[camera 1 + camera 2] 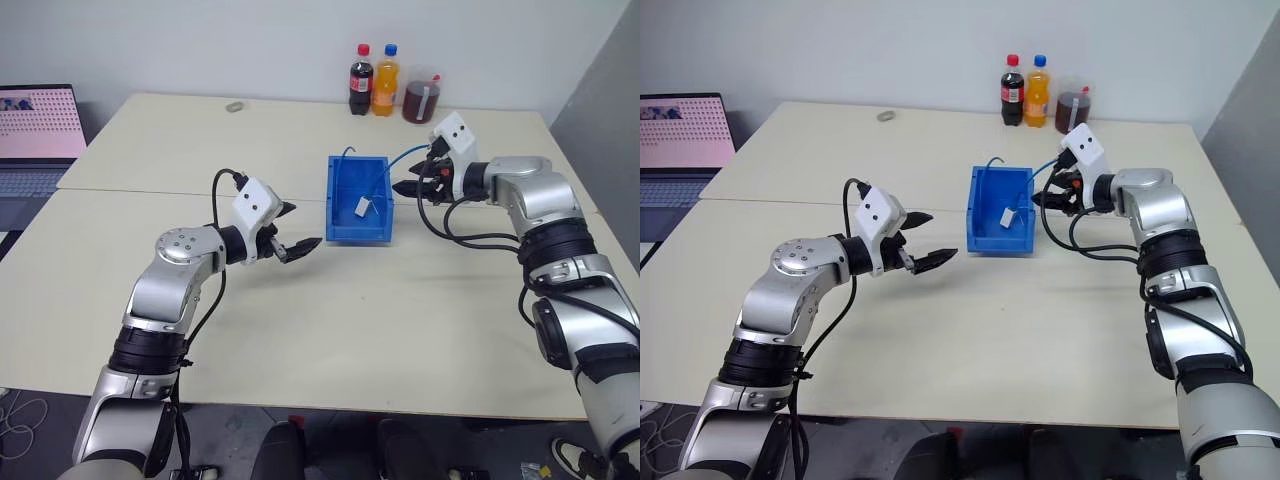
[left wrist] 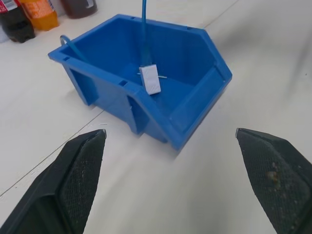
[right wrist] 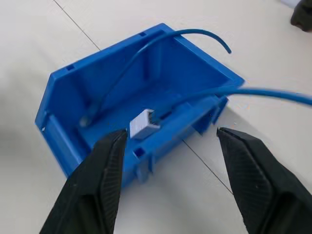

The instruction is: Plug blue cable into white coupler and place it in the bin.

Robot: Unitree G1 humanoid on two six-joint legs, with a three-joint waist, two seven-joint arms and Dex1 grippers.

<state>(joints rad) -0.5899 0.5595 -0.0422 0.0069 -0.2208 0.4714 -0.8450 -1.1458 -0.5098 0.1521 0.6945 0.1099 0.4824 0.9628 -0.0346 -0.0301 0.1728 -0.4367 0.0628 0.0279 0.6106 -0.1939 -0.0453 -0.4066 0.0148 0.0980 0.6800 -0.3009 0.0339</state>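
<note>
Blue cable [image 3: 273, 91] and white coupler [image 1: 362, 207]: both at the bin [image 1: 340, 225], neither held.

Right gripper [image 3: 170, 139]: jaws apart, nothing between them. It sits just beside the bin's right wall, above the worktop [image 1: 330, 320]. In the head views its fingertips are dark and crowded by black arm cables, so the gap is hard to read there; the right wrist view shows it plainly.

Left gripper [image 2: 170, 141]: jaws wide, empty, pointing at the bin from its left, well apart from it.

Coupler leans tilted inside the bin, near the lower front lip, with the cable running into its top end. Can't tell from these frames how deep the plug sits in the socket.

Cable goes up from the coupler, over the bin's right side and out toward the right gripper; whether it touches the jaws can't be made out. Another stretch loops up over the bin's back left corner. Its far end is visible in the right wrist view.

Further out: cola bottle [image 1: 361, 79], orange soda bottle [image 1: 386, 79] and a jug of brown drink [image 1: 421, 95] at the back edge. Small grey ring [image 1: 235, 106] back left, too small to identify. Laptop [image 1: 35, 135] at far left, partly cut off.
</note>
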